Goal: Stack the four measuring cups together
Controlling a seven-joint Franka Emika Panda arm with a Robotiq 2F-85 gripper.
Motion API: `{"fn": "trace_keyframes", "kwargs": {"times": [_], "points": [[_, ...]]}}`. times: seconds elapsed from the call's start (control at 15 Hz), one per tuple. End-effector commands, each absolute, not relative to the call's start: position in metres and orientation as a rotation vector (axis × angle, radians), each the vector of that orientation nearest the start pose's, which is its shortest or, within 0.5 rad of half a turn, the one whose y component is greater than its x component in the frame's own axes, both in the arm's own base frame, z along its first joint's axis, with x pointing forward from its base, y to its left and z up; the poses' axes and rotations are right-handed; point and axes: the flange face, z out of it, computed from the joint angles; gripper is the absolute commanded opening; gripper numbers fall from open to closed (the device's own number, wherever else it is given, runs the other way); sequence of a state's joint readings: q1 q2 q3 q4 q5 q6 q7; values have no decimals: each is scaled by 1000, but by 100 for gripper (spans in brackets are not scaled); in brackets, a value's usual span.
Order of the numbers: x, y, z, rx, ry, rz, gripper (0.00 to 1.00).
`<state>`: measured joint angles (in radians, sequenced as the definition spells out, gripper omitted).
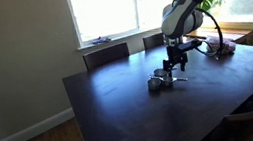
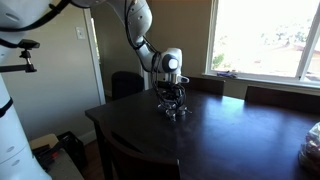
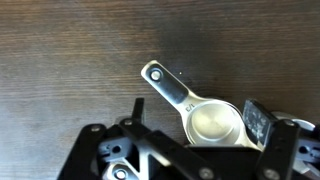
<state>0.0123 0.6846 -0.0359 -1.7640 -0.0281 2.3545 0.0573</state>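
Note:
In the wrist view a silver measuring cup point(image 3: 215, 122) sits on the dark table, its flat handle pointing up-left. A second rim shows just under it, as if it is nested in another cup. My gripper point(image 3: 196, 116) is open around it: the right finger pad is close to the cup's rim and the left finger stands well clear of it. In both exterior views the gripper point(image 1: 174, 66) point(image 2: 172, 99) is low over a small cluster of metal cups point(image 1: 158, 81) point(image 2: 172, 113). How many cups are there is too small to tell.
The dark wooden table point(image 1: 132, 110) has chairs point(image 1: 106, 54) along its far side below a bright window. Some small items lie near the table's far corner, and a cable hangs from my arm. A camera stand point(image 2: 25, 55) is beside the table.

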Motion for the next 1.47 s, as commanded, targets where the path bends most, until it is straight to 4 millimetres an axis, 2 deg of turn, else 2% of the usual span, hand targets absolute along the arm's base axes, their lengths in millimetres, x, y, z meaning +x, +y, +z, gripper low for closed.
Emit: {"fn": "trace_keyframes", "kwargs": {"times": [0.0,0.13,0.2,0.73,1.27,1.4], "points": [[651,-16,178,-3211,104,145,98],[656,-15,175,-3199,110,116,94],[659,-14,172,-3200,122,95,88],[670,-11,146,-3217,142,57,97],[684,-6,128,-3232,147,2,96],[687,-5,123,-3236,145,2,84]]}}
